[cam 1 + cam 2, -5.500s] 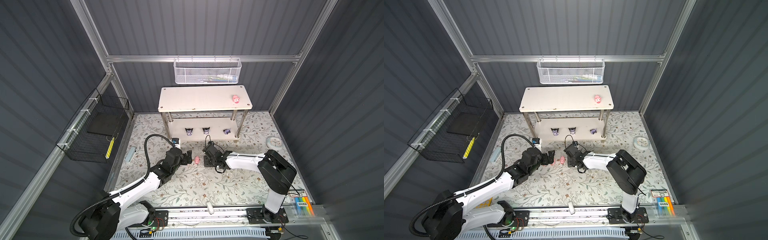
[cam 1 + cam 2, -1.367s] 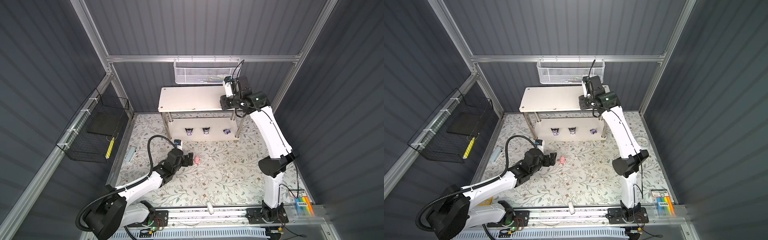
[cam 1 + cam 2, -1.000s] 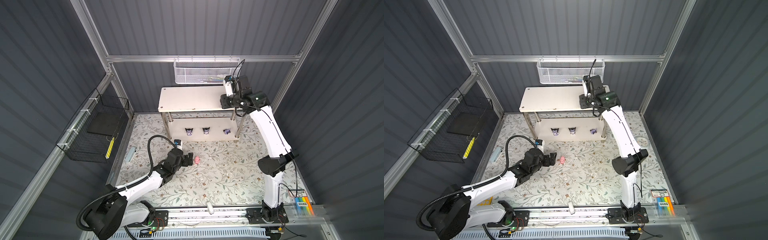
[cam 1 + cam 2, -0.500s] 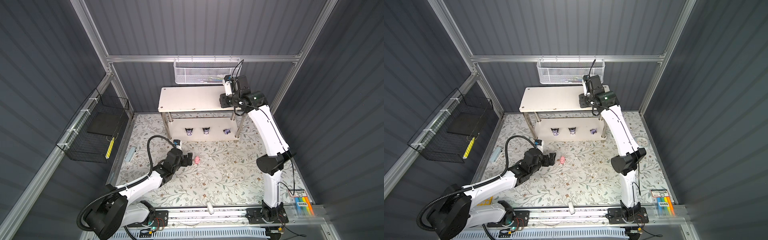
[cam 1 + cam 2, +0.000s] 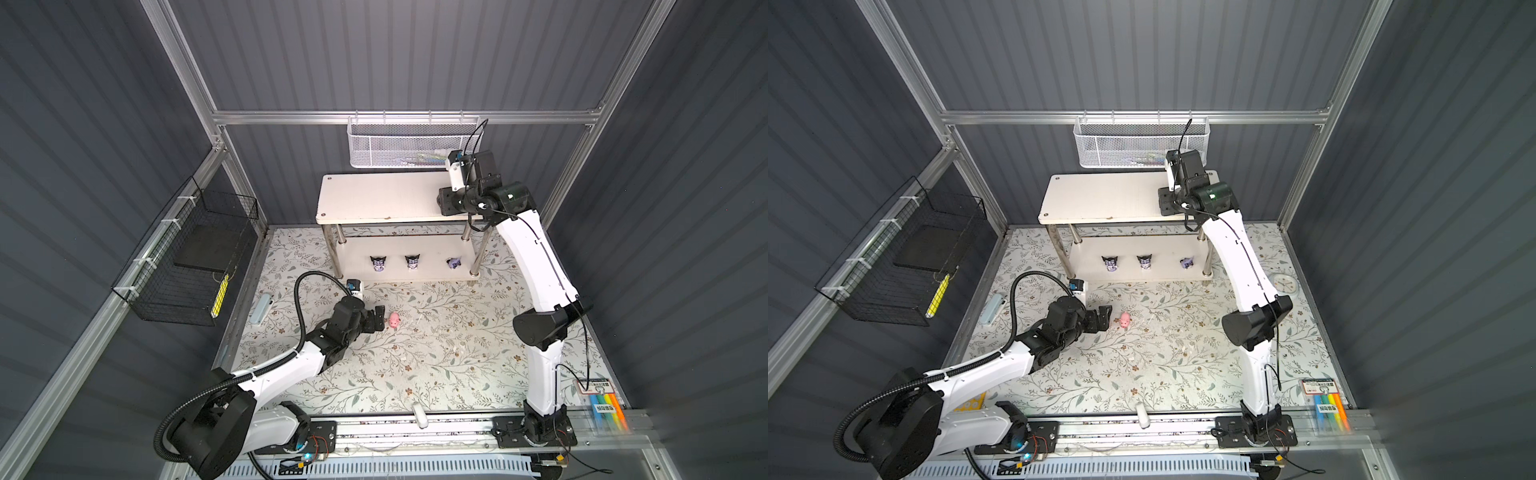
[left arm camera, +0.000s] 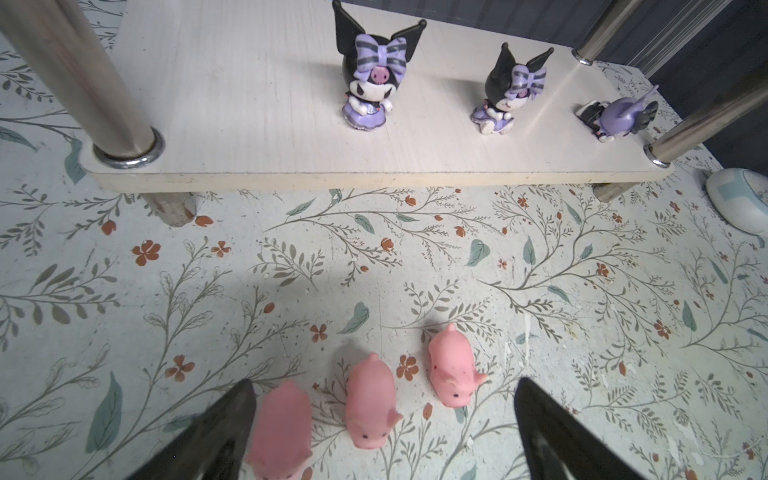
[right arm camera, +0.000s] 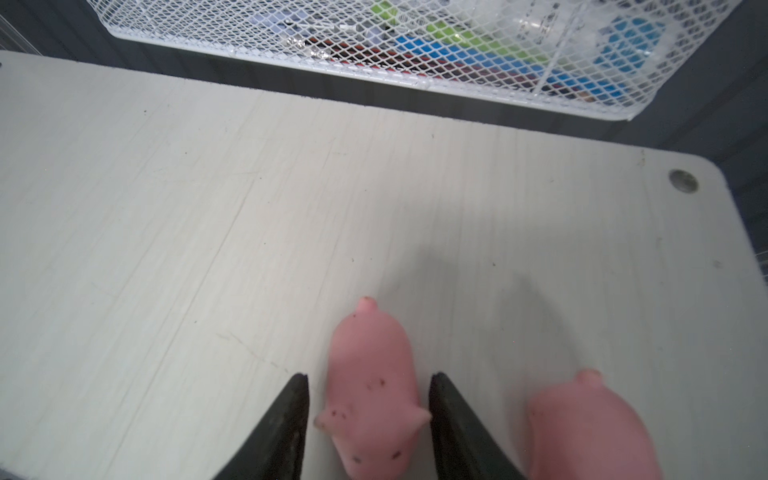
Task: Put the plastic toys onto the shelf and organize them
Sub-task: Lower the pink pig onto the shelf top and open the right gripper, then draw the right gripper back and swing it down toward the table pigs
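Observation:
The shelf (image 5: 374, 199) stands at the back; the same board shows in the right wrist view (image 7: 208, 208). On that top board a pink pig (image 7: 365, 332) sits between the fingers of my right gripper (image 7: 369, 376), which is open, with slivers of board showing at the pig's sides. A second pig (image 7: 590, 432) stands beside it. Three black-and-purple figures (image 6: 372, 83) (image 6: 509, 89) (image 6: 619, 118) are on the lower board (image 6: 249, 104), the last lying on its side. My left gripper (image 6: 384, 384) is open low over the floor, with three pigs (image 6: 451, 372) (image 6: 370, 401) (image 6: 282, 428) in front of and between its fingers.
A white mesh basket (image 5: 411, 145) hangs just behind the shelf top, close to my right wrist. A black wire basket (image 5: 195, 257) hangs on the left wall. A round white object (image 5: 1283, 282) lies right of the shelf, and a pale blue item (image 5: 261, 309) at the mat's left edge.
Since the earliest frames my right arm has risen from the floor by the pigs to the shelf's top board. Over the last second it barely shifts. The left arm holds still.

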Robot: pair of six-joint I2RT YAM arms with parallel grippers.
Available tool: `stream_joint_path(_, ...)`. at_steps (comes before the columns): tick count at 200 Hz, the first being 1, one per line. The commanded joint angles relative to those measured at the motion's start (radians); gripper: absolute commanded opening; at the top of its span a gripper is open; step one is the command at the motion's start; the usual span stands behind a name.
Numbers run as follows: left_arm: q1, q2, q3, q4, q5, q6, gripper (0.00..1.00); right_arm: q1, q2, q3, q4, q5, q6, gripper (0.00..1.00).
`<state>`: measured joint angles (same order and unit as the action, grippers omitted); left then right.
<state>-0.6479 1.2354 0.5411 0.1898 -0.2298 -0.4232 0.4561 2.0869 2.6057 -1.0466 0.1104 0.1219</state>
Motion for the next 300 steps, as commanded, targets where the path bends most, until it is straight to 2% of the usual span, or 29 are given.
stream_joint_path(1, 0.007, 0.007, -0.016, 0.023, 0.014, 0.003, 0.97, -0.007, -0.017, 0.019, 0.013, -0.030, 0.005, 0.54)
stream_joint_path(82, 0.007, -0.005, -0.016, 0.016, 0.012, -0.002, 0.97, -0.007, -0.170, -0.057, 0.122, -0.120, 0.041, 0.68)
stream_joint_path(124, 0.007, -0.011, -0.015, 0.013, 0.012, -0.005, 0.97, -0.008, -0.310, -0.177, 0.180, -0.125, 0.037, 0.72)
stream_joint_path(143, 0.007, -0.017, -0.013, 0.008, 0.009, -0.005, 0.97, -0.005, -0.423, -0.310, 0.230, -0.141, 0.037, 0.72)
stream_joint_path(178, 0.007, -0.028, -0.012, 0.002, -0.003, -0.009, 0.97, 0.009, -0.683, -0.684, 0.342, -0.212, 0.053, 0.73)
stream_joint_path(211, 0.007, -0.039, -0.001, -0.005, -0.020, -0.016, 0.98, 0.086, -0.906, -1.007, 0.379, -0.150, 0.044, 0.74)
stream_joint_path(234, 0.008, -0.042, 0.011, -0.019, -0.037, -0.015, 0.98, 0.148, -1.039, -1.208, 0.402, -0.130, 0.086, 0.74)
stream_joint_path(267, 0.008, -0.030, 0.027, -0.029, -0.055, -0.026, 0.98, 0.274, -1.097, -1.448, 0.458, -0.092, 0.204, 0.75)
stream_joint_path(300, 0.009, -0.024, 0.041, -0.030, -0.061, -0.053, 0.98, 0.403, -1.036, -1.606, 0.594, -0.069, 0.317, 0.76)
